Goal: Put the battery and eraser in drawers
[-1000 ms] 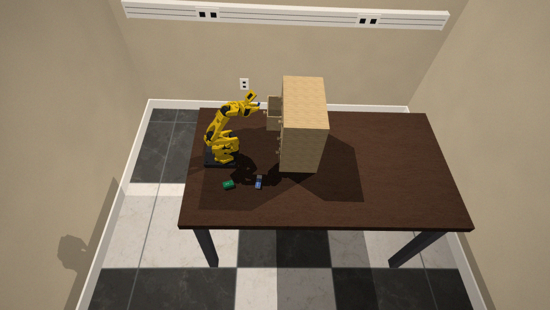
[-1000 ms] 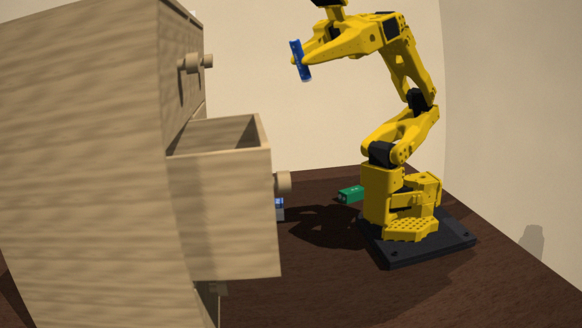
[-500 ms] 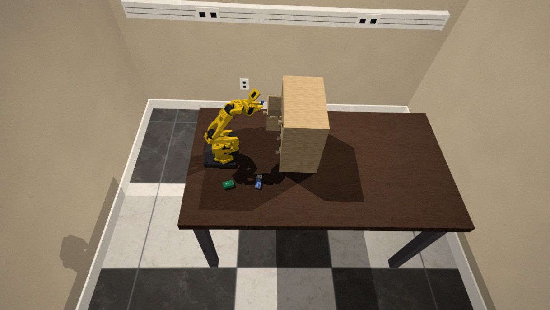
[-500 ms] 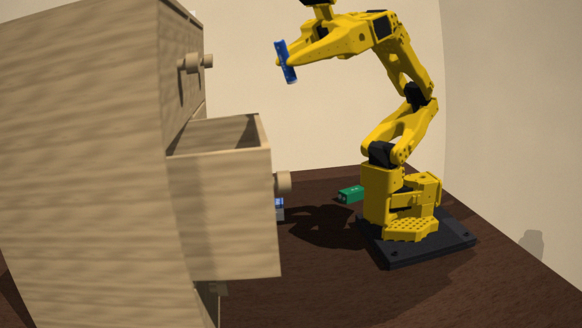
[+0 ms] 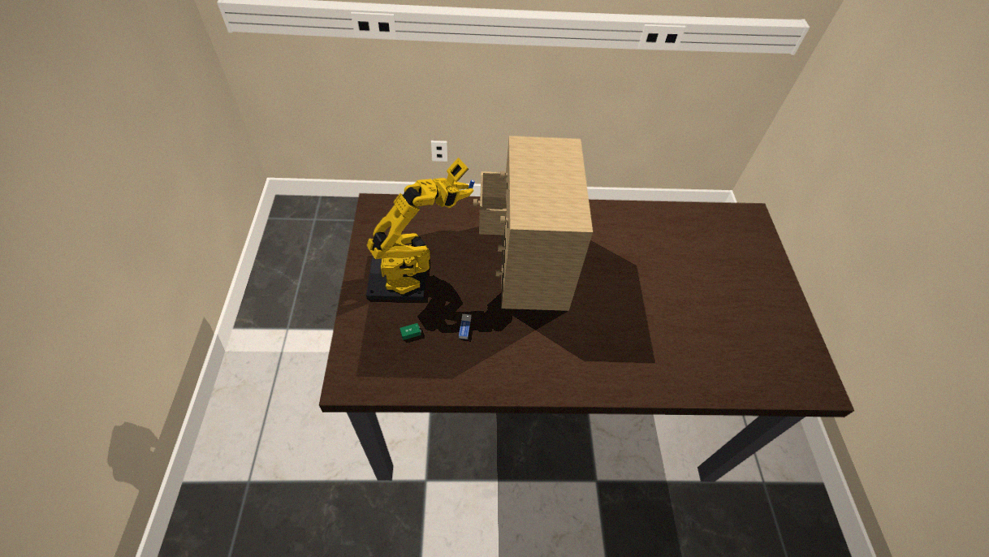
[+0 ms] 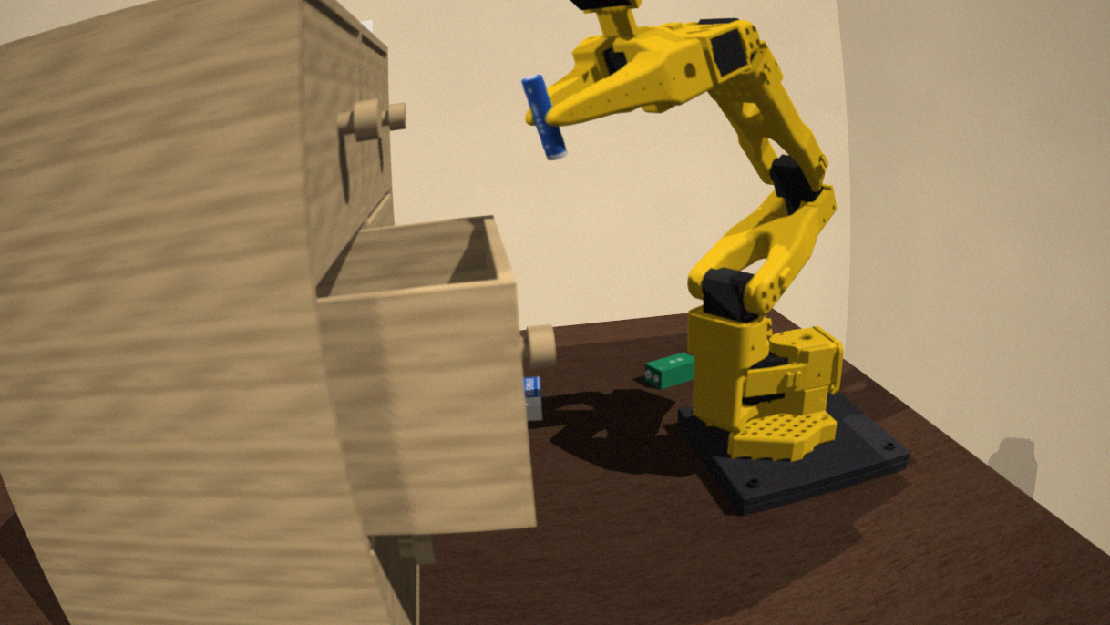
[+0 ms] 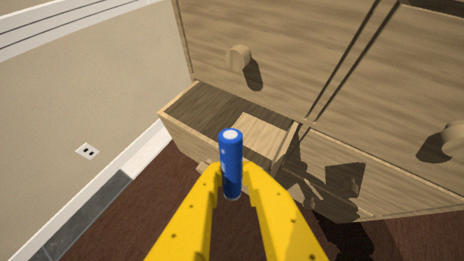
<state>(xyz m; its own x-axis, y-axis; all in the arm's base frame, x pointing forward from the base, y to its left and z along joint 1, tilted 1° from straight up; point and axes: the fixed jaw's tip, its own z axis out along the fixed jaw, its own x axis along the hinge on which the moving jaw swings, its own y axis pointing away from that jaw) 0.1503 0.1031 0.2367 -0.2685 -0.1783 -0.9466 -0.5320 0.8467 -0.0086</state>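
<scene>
My gripper [image 7: 231, 172] is shut on the blue AAA battery [image 7: 230, 164] and holds it roughly upright, high above the table. It also shows in the exterior view [image 6: 543, 116] and, small, in the top view [image 5: 471, 183]. The wooden chest [image 5: 543, 221] has its middle-row left drawer [image 7: 229, 118] pulled out and empty. The battery hangs higher than this drawer [image 6: 419, 373], just short of its front rim on the robot's side. A small blue-and-grey block [image 5: 464, 326], which looks like the eraser, lies on the table near the chest's near corner.
A small green block [image 5: 410, 332] [image 6: 669, 370] lies on the table left of the blue-and-grey one, and shows beside the arm's base. The chest's other drawers look shut, with knobs sticking out [image 7: 237, 57]. The black base plate [image 6: 792, 457] sits at the table's left edge.
</scene>
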